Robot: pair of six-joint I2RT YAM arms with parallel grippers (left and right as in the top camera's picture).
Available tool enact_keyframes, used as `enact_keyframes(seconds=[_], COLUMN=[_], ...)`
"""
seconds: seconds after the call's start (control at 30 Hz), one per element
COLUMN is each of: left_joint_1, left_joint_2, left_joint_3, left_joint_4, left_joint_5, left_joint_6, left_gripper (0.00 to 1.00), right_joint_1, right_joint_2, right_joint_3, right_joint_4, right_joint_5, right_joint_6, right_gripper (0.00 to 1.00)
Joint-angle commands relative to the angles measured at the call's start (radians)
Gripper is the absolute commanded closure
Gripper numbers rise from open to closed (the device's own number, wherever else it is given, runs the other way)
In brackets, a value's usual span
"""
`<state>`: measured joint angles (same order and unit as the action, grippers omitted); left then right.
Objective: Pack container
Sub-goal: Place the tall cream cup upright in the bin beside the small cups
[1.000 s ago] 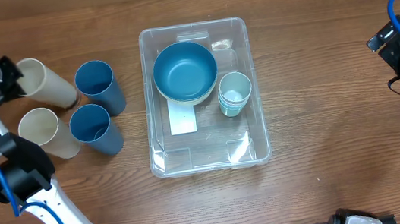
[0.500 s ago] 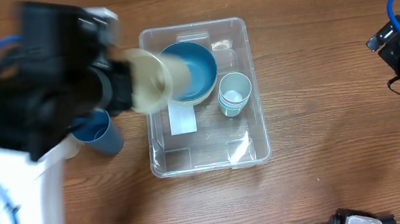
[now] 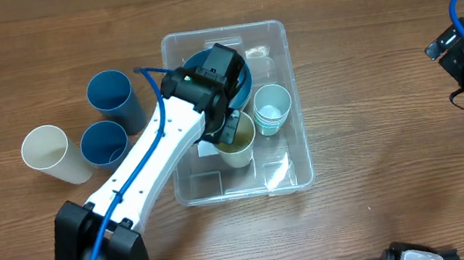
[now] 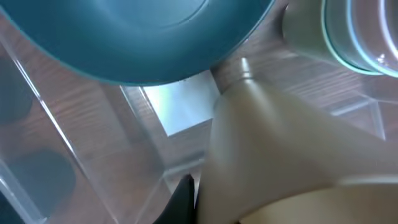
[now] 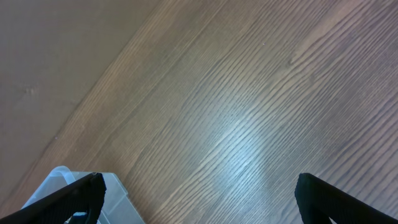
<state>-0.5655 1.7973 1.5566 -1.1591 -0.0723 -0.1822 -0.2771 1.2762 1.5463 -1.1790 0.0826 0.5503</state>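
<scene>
Here, the left end effector, clamped on a cream cup, holds it upright inside the container, apparently to pack it beside the blue bowl; the right end effector, fingers apart, hangs clear of the container.

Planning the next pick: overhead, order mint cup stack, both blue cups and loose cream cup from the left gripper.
1. Mint cup stack, in the container beside the left gripper.
2. Rear blue cup, front blue cup, on the table: too close to call.
3. Loose cream cup, far left.
</scene>
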Motion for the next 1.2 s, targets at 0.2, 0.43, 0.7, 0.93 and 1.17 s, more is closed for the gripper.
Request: enact_keyframes(seconds=[0.2,0.43,0.7,0.93,1.17], left_joint_1=[-0.03,-0.029,-0.029,-0.029,-0.022], left_joint_2=[0.05,0.05,0.05,0.05,0.079], left_joint_3=[0.012,0.119,0.21,0.209,0.132], left_joint_4=[0.091,0.076,0.008,-0.095,-0.034], left_joint_5=[-0.013,-0.029,-0.043,-0.043,-0.094], left_joint_6=[-0.032,-0.035,-0.034,-0.04,-0.077], left_gripper=[0.85,0.72,0.59,0.5,0.82], right_joint_1=[-0.005,-0.005,-0.005,-0.005,-0.005], right_joint_2=[-0.006,-0.006,-0.006,-0.006,-0.006], right_joint_3=[0.007,0.007,0.007,0.007,0.007], right_joint_4=[0.004,0.004,0.004,0.004,0.004], right_joint_5=[0.005,0.005,0.005,0.005,0.005], right_joint_6=[0.004,0.004,0.004,0.004,0.004], right_gripper=[0.0,0.0,0.0,0.0,0.0])
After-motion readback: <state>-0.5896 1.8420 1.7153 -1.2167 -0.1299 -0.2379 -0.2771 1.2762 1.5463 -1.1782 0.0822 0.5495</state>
